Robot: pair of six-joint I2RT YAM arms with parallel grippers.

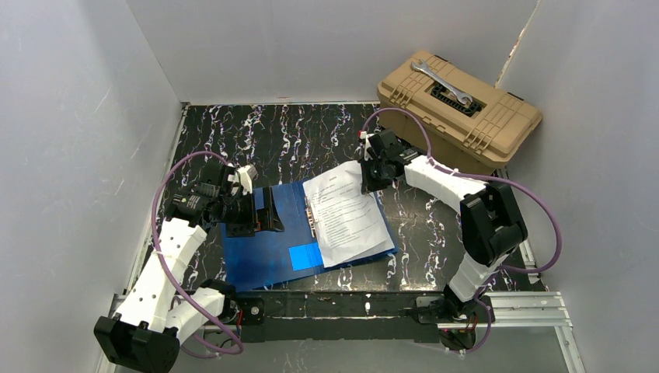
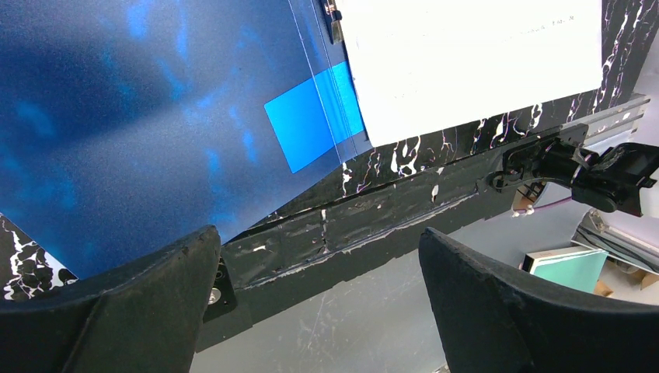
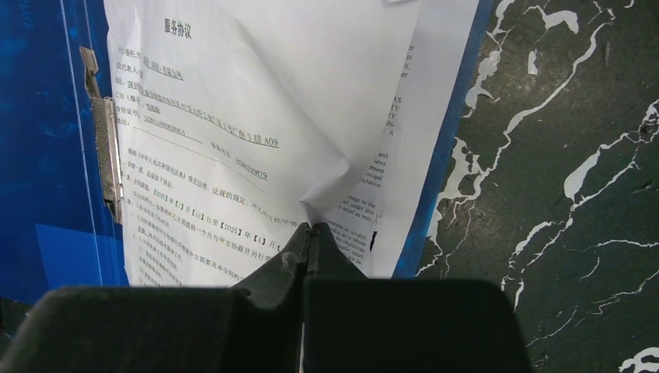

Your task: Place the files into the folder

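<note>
**Top view.** The folder (image 1: pixel 264 252) lies open and flat on the counter (image 1: pixel 295 136). The files (image 1: pixel 350 214) rest on its right half, slightly skewed. The left arm is folded low, with the left claw (image 1: pixel 263 211) over the folder's left cover. The right arm reaches in with its elbow high, and the right claw (image 1: pixel 374 172) sits at the files' far right corner.

**Left wrist view.** The left claw (image 2: pixel 319 299) is spread wide with nothing between its fingers. The glossy folder (image 2: pixel 140 116) lies below it, and the files (image 2: pixel 466 62) are beyond.

**Right wrist view.** The right claw (image 3: pixel 311 237) is closed tight. Its tips appear to pinch a buckled fold in the uppermost of the files (image 3: pixel 217 140). A metal clip (image 3: pixel 109 148) sits at the spine.

**Handling (judgement).**
- The sheets are light and limp. They crease easily and are apt to slide apart, so take them by an edge or corner.
- The folder cover is slick and flexible, so take it at its free edge.
</note>
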